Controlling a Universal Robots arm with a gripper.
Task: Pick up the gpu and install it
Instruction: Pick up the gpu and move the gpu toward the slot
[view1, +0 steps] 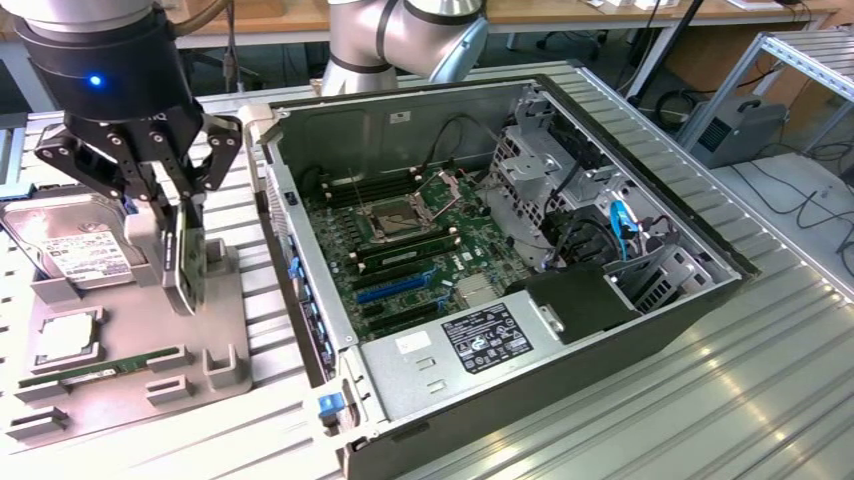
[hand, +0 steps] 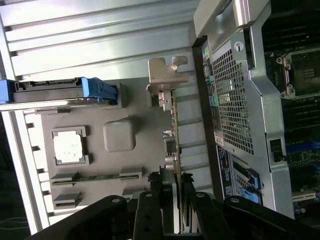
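I see the gripper (view1: 178, 215) positioned over the grey fixture tray (view1: 235, 322), which lies on the desk (view1: 747, 380) at the exterior view's left of the open computer case (view1: 400, 118). The gpu (view1: 187, 265) stands on edge in this tray, just beside the hard drive (view1: 74, 255) and farther back than the memory stick (view1: 107, 366). In the wrist view the fingers (hand: 159, 181) are closed on the gpu, one pad on each face, at the end opposite its metal bracket (hand: 166, 75). I cannot tell whether the lower edge of the card has left its seat in the tray. Hazards, in my judgement: the grip covers only a small area at one end of a long, thin card, so the free end may swing or the card may slip between the pads. A card that is tilted in the grip would not meet the blue expansion slot (view1: 394, 285) squarely and could jam or stress the motherboard (view1: 400, 240). The projecting bracket may catch the case wall. The gripper linkage stands near the hard drive and could nudge it.
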